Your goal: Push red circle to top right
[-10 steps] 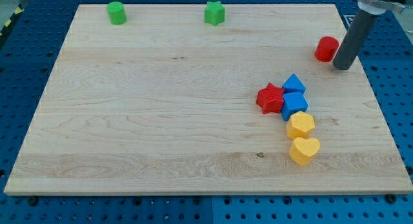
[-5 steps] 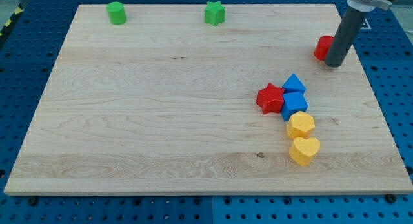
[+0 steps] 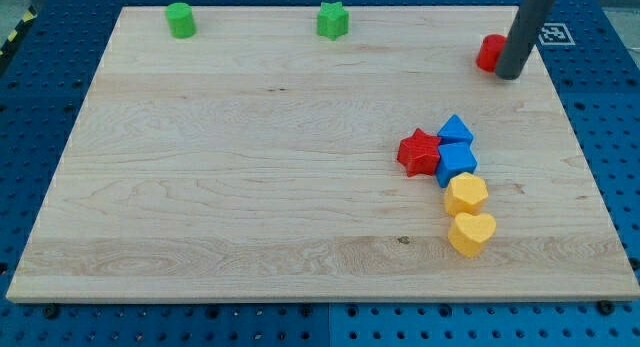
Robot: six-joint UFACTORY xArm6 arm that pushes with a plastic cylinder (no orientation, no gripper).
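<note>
The red circle (image 3: 489,52) lies near the top right of the wooden board (image 3: 250,167), partly hidden behind my rod. My tip (image 3: 509,75) rests on the board against the circle's lower right side. The rod rises up out of the view's top.
A green circle (image 3: 181,19) and a green star (image 3: 333,20) sit along the top edge. A cluster lies right of centre: red star (image 3: 418,152), blue triangle (image 3: 456,129), blue block (image 3: 457,162), yellow hexagon (image 3: 466,194), yellow heart (image 3: 471,232). The board's right edge is close to my tip.
My tip moved up and slightly left, coming against the red circle and pushing it toward the view's top and a little left.
</note>
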